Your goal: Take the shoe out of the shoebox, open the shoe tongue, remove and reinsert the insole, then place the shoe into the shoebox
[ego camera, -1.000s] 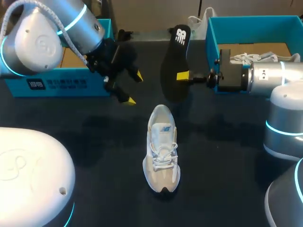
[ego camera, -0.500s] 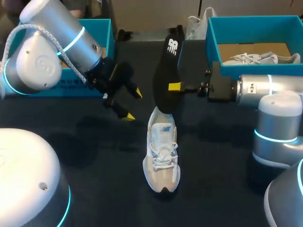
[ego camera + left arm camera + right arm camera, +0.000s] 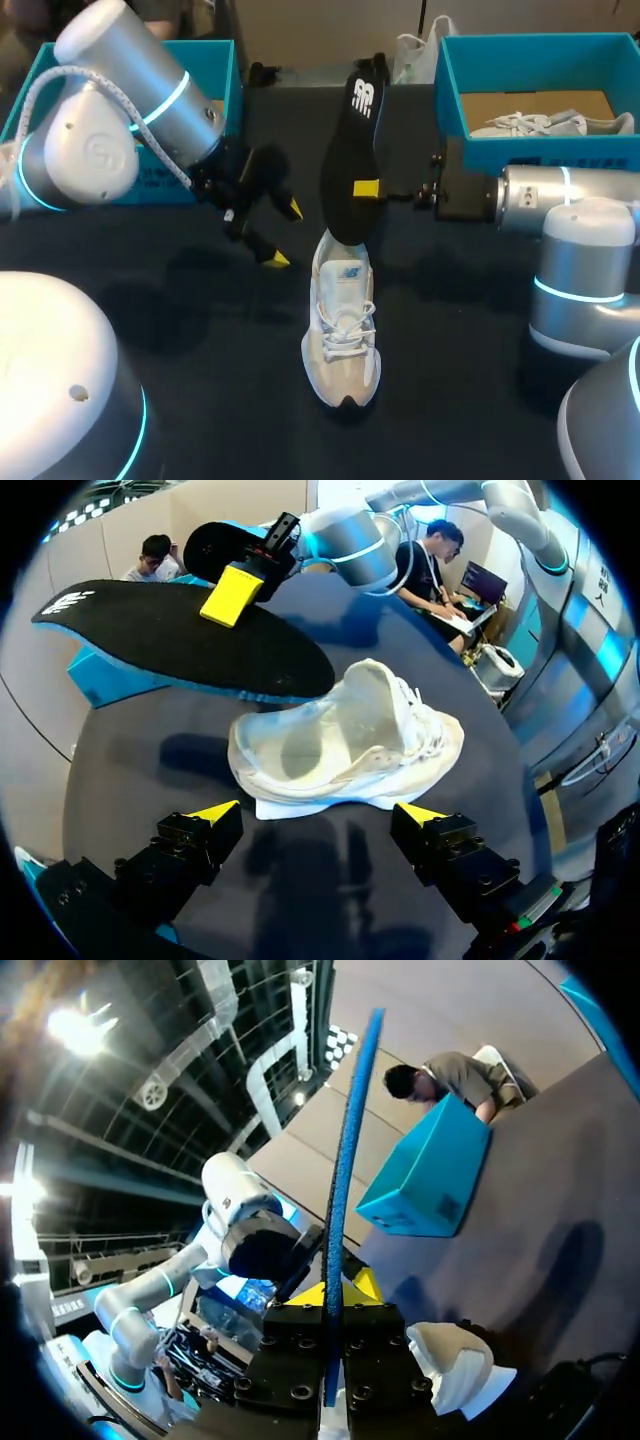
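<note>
Lowered since a second ago, black insole (image 3: 348,160) tip-down at the heel opening of the white sneaker (image 3: 343,335) lying mid-table, right gripper (image 3: 366,188) clamping the insole's edge — left gripper (image 3: 284,234) spread wide, empty, beside the heel, teal shoebox (image 3: 447,90) behind.

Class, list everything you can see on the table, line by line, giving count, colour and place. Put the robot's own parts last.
table: one, dark, beneath everything
shoe: one, white and grey, middle of the table, toe toward the near edge
insole: one, black with a blue underside, held upright over the shoe's heel
left shoebox: one, teal, far left of the table
right shoebox: one, teal, far right of the table
second shoe: one, white and grey, inside the right shoebox
left gripper: one, black with yellow tips, open, left of the shoe's heel
right gripper: one, black with yellow tips, shut on the insole
</note>
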`<action>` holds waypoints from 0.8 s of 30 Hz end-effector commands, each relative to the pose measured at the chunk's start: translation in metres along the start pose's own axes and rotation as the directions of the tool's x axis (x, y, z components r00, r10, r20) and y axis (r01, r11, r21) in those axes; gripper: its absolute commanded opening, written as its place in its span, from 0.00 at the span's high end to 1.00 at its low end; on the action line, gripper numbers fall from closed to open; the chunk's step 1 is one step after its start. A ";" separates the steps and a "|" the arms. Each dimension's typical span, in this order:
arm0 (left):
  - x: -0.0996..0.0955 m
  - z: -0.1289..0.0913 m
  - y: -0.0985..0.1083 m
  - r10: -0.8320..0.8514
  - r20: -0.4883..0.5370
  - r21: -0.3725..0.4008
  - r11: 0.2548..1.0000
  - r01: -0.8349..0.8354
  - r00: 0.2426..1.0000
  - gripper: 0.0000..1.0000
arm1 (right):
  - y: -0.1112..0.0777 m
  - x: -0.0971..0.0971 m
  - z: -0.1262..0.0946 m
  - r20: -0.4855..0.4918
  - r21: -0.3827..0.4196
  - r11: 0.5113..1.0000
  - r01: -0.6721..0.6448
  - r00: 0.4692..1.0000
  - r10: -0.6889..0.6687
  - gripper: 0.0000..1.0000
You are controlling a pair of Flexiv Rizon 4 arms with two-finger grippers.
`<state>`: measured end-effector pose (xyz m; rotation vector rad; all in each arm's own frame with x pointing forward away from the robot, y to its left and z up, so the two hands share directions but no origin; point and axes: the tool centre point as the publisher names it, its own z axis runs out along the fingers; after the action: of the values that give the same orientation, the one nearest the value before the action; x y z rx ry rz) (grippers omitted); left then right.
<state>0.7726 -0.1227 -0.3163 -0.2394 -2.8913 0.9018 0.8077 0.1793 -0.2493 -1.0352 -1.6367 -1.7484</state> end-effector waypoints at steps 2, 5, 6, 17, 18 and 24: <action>0.001 0.018 0.006 0.008 0.008 -0.004 1.000 -0.008 1.000 0.00 | -0.002 -0.008 0.006 -0.018 -0.008 0.999 0.044 0.999 -0.044 1.00; 0.005 0.022 0.007 0.020 0.026 -0.039 0.999 -0.019 0.999 0.00 | -0.004 -0.009 0.008 -0.005 -0.020 0.997 0.070 0.998 -0.070 1.00; 0.005 0.022 0.007 0.020 0.026 -0.039 0.999 -0.019 0.999 0.00 | -0.004 -0.009 0.008 -0.005 -0.020 0.997 0.070 0.998 -0.070 1.00; 0.005 0.026 0.008 0.019 0.021 -0.024 1.000 -0.018 1.000 0.00 | -0.006 -0.012 0.010 -0.004 -0.020 0.997 0.070 0.998 -0.070 1.00; 0.005 0.028 0.008 0.008 0.027 -0.026 1.000 -0.007 1.000 0.00 | -0.009 -0.016 0.010 -0.006 -0.020 0.997 0.068 0.998 -0.068 1.00; 0.005 0.036 0.008 -0.007 0.040 -0.042 0.999 0.008 0.999 0.00 | -0.012 -0.022 0.014 -0.019 -0.036 0.994 0.100 0.995 -0.101 1.00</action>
<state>0.7654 -0.1304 -0.3467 -0.2237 -2.9364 0.8626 0.8104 0.1867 -0.2704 -0.9624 -1.6833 -1.8439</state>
